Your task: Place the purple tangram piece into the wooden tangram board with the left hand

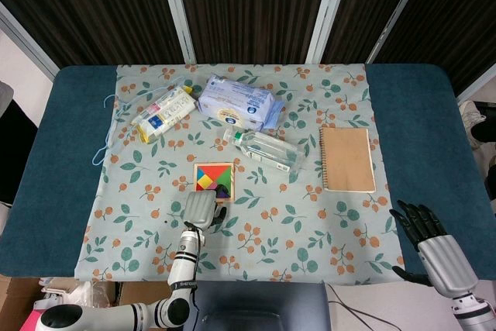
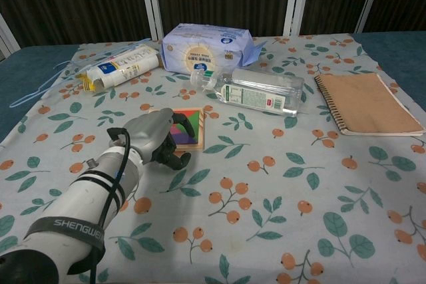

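Note:
The wooden tangram board (image 1: 203, 168) (image 2: 197, 118) lies on the floral cloth, filled with coloured pieces. The purple piece (image 1: 223, 189) (image 2: 181, 136) sits in the board's near corner. My left hand (image 1: 200, 209) (image 2: 152, 139) hovers just in front of the board's near edge, back upward, fingers loosely bent and apart, holding nothing. Part of the board's near left side is hidden behind it in the chest view. My right hand (image 1: 430, 246) stays at the table's front right edge with its fingers spread and empty; only the head view shows it.
Behind the board lie a clear water bottle (image 1: 263, 148) (image 2: 256, 91), a blue tissue pack (image 1: 236, 105) (image 2: 203, 49) and a yellow-white packet (image 1: 164, 113) (image 2: 118, 68). A brown notebook (image 1: 347, 159) (image 2: 366, 103) rests at the right. A blue cord (image 1: 103, 137) trails at the left.

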{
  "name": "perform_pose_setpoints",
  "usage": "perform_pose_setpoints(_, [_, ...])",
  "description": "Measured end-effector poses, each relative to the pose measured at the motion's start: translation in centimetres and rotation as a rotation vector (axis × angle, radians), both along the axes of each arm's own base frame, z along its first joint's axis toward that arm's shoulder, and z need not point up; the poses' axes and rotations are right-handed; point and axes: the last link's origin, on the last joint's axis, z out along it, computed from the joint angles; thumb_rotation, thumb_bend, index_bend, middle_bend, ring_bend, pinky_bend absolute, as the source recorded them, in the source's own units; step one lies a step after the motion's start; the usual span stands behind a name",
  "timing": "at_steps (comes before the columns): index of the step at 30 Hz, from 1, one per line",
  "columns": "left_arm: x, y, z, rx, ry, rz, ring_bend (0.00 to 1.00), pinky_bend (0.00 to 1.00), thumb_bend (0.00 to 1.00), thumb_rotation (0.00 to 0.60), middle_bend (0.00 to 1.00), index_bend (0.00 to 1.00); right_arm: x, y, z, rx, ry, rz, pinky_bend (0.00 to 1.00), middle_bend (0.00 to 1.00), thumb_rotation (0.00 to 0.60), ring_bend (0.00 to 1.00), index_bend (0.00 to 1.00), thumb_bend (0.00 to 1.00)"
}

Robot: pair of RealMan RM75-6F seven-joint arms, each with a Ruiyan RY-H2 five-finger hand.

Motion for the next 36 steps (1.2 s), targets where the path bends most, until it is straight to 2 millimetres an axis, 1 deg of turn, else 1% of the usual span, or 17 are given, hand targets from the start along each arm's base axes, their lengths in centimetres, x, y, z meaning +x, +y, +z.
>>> perform_pose_setpoints(18, [-0.5, 0.3, 0.5, 0.007, 0.002, 0.013, 1.0, 1.0, 0.38, 0.6, 1.0, 0.37, 0.0, 0.0, 0.0, -0.001, 0.002, -0.001, 0.0, 0.0, 0.6, 0.0, 0.0, 0.16])
perform_pose_setpoints(30, [-0.2, 0.1, 0.9, 0.009, -0.022, 0.0, 1.0, 1.0, 0.38, 0.6, 1.0, 0.37, 0.0, -0.1, -0.1, -0.001, 0.006, -0.004, 0.0, 0.0, 0.6, 0.0, 0.0, 0.16])
perform_pose_setpoints(36, [0.2, -0.4, 1.9, 0.019, -0.047, -0.039, 1.0, 1.0, 0.38, 0.6, 1.0, 0.36, 0.0, 0.0, 0.0, -0.006, 0.007, 0.0, 0.0, 0.0, 0.6, 0.0, 0.0, 0.16])
